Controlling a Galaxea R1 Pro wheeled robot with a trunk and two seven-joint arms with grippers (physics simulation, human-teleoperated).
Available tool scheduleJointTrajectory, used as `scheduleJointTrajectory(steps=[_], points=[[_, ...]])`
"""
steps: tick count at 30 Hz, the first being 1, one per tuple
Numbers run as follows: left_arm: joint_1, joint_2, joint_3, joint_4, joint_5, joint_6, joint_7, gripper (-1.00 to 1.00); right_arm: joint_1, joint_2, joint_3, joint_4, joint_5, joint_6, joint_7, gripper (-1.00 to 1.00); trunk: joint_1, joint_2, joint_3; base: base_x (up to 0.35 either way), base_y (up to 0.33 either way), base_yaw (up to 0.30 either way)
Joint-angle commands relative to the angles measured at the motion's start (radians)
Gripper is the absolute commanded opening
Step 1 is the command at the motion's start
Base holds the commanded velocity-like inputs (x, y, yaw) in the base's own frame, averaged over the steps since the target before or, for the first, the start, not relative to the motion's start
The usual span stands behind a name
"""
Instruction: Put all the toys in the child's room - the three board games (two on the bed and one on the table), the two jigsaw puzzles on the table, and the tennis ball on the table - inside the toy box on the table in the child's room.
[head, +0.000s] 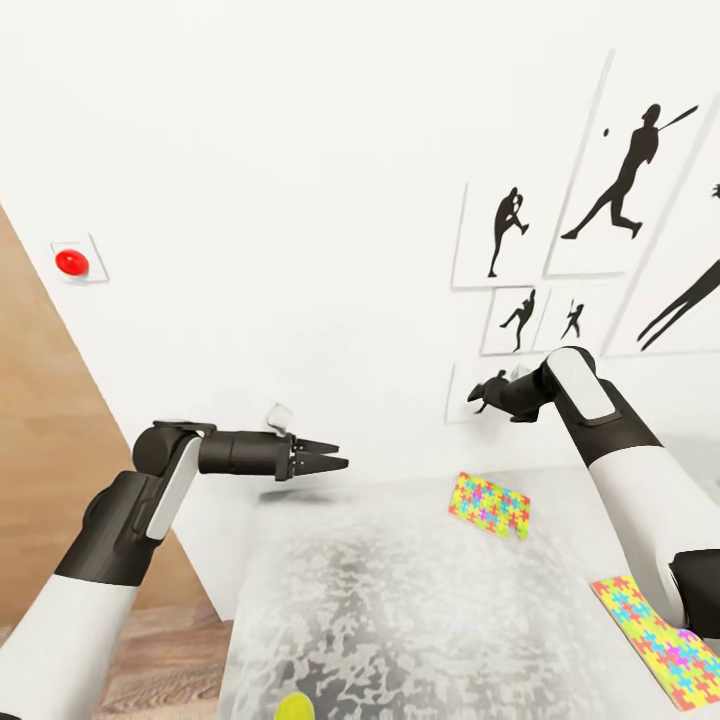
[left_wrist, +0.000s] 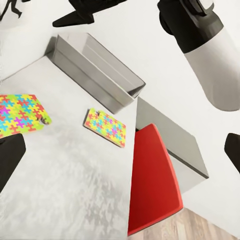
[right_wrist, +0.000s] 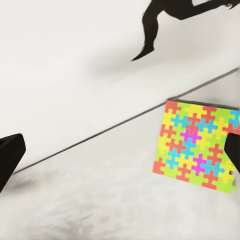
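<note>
My left gripper (head: 338, 462) at frame centre-left and right gripper (head: 478, 392) both hang released, empty above the table (head: 400, 610).

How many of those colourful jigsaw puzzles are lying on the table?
2. One jigsaw puzzle lies near the wall at the table's far edge; the other jigsaw puzzle lies nearer, at the right, partly behind the right arm. More could lie outside the views.

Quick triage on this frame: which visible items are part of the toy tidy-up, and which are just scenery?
Task items:
- far multicoloured jigsaw sheet
- near multicoloured jigsaw sheet
- yellow-green tennis ball
- light-grey tray-like toy box

Just scenery:
- pale marbled table
- black-silhouette baseball pictures
- round red wall button
- red chair
- grey cabinet
</note>
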Motion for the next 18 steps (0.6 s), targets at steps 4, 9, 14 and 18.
scheduleJointTrajectory(steps=[4, 9, 14, 18], points=[[-0.001, 0.005, -0.001, -0.004, 0.003, 0.006, -0.001, 1.0, -0.001, -0.001, 0.004, -0.001, -0.01, 0.0, -0.01, 1.0, 0.001, -0.002, -0.009, 0.0, 0.0, 0.0], [-0.001, 0.003, -0.007, -0.015, 0.004, 0.006, -0.001, 1.0, -0.001, -0.001, 0.005, -0.001, -0.01, 0.0, -0.01, 1.0, 0.001, -0.002, -0.017, 0.0, 0.0, 0.0], [-0.004, -0.004, -0.045, -0.023, 0.004, 0.006, -0.001, 1.0, -0.001, -0.001, 0.006, -0.001, -0.009, 0.0, -0.01, 1.0, 0.001, -0.002, -0.025, 0.0, 0.0, 0.0], [-0.006, -0.011, -0.076, -0.03, 0.004, 0.006, -0.002, 1.0, -0.001, -0.001, 0.007, -0.001, -0.008, 0.0, -0.01, 1.0, 0.001, -0.002, -0.032, 0.0, 0.0, 0.0]])
